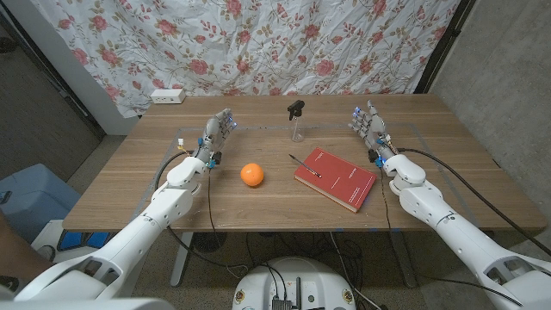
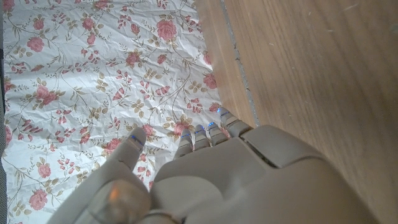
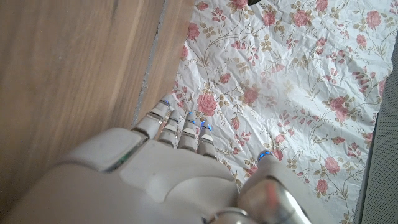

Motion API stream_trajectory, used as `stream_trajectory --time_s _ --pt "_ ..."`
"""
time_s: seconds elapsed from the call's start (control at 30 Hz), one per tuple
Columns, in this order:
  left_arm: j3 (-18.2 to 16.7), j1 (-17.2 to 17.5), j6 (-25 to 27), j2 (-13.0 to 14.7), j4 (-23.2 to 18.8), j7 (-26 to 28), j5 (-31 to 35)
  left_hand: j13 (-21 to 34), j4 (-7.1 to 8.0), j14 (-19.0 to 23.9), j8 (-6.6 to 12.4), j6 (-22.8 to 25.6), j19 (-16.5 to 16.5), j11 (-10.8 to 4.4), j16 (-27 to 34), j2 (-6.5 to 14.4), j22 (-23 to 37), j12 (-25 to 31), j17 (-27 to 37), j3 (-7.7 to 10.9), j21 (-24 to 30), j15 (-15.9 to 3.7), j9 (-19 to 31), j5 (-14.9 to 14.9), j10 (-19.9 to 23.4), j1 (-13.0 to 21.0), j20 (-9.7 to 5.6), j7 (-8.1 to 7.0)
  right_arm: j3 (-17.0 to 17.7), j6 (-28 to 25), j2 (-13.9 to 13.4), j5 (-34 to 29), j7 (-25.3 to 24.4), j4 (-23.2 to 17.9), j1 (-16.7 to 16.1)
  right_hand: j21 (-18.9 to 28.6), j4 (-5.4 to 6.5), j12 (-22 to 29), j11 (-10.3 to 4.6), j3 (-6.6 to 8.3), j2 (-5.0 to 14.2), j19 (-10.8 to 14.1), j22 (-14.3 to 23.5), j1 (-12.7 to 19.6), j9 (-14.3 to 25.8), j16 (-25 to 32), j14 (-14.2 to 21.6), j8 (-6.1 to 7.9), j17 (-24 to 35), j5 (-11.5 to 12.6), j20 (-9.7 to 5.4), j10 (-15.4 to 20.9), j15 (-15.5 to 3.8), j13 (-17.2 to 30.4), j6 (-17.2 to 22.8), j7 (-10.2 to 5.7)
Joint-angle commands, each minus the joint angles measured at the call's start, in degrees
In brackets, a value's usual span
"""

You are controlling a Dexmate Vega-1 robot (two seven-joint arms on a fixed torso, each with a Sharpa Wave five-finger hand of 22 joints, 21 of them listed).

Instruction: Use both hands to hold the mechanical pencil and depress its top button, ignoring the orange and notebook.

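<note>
On the red notebook [image 1: 336, 178] lies the pencil [image 1: 305, 165]; my left hand [image 1: 217, 133] and right hand [image 1: 370, 127], fingers extended and empty, should approach slowly, avoiding the orange [image 1: 251, 175].

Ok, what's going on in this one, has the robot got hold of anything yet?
Not yet. The left hand and right hand both wait above the wooden table, holding nothing. The mechanical pencil lies untouched on the red notebook, between them. The orange sits nearby, with a spray bottle behind.
</note>
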Motion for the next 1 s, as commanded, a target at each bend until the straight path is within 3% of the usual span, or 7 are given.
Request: stream_trajectory --time_s 0.03,0.33,0.7,1.0 --pt "0.1 1.4 0.2 1.3 -3.2 1.5 1.4 0.1 -0.35 -0.2 0.32 0.4 0.3 -0.32 0.4 3.2 0.3 0.3 0.2 0.32 0.4 -0.16 0.1 0.2 0.0 0.3 -0.32 -0.53 -0.6 1.2 0.2 -1.1 -0.5 -1.5 -1.0 0.3 0.06 0.3 -0.07 0.45 0.17 0.3 0.2 0.2 0.2 0.4 0.6 0.36 0.1 0.3 -0.17 0.5 -0.09 0.0 0.3 -0.03" --pt "0.0 2.7 3.9 4.9 -9.1 2.5 2.5 0.0 -2.52 0.2 0.67 1.9 0.2 -0.89 0.4 2.1 0.2 0.5 0.2 0.05 0.3 -0.77 0.1 -0.1 0.9 1.2 -1.14 -1.06 -0.2 2.0 0.1 -1.3 -1.5 -3.1 -2.3 0.3 -0.01 0.4 -0.05 0.53 0.3 0.2 0.1 0.2 0.2 0.5 0.6 0.49 -0.3 0.4 -0.43 0.5 -0.31 -0.2 0.4 -0.08" --pt "0.1 2.5 8.6 9.6 -14.2 2.1 4.4 0.0 -7.05 1.1 1.11 5.1 0.1 -2.47 0.4 1.3 0.1 1.0 0.2 0.24 0.1 -2.15 0.1 -0.4 3.9 3.5 -1.95 -2.15 -0.2 1.6 -0.5 -2.2 -3.0 -4.8 -3.3 0.5 -0.17 0.5 -0.04 0.7 0.5 0.2 0.1 0.2 0.1 0.5 0.7 0.61 -0.8 0.6 -0.65 0.4 -0.37 -0.4 0.6 0.0" --pt "1.5 0.8 10.8 12.2 -16.3 0.6 7.5 0.0 -10.03 1.5 1.22 6.9 0.0 -3.76 0.4 0.9 0.0 1.1 0.2 0.48 0.1 -3.46 0.1 -0.5 5.4 5.1 -2.66 -3.29 -0.3 2.1 -0.4 -2.2 -1.8 -3.0 -2.5 0.5 -0.27 0.5 -0.04 0.82 0.64 0.2 0.1 0.2 0.1 0.6 0.9 0.68 -1.1 0.7 -0.75 0.3 -0.42 -0.6 0.8 -0.02"
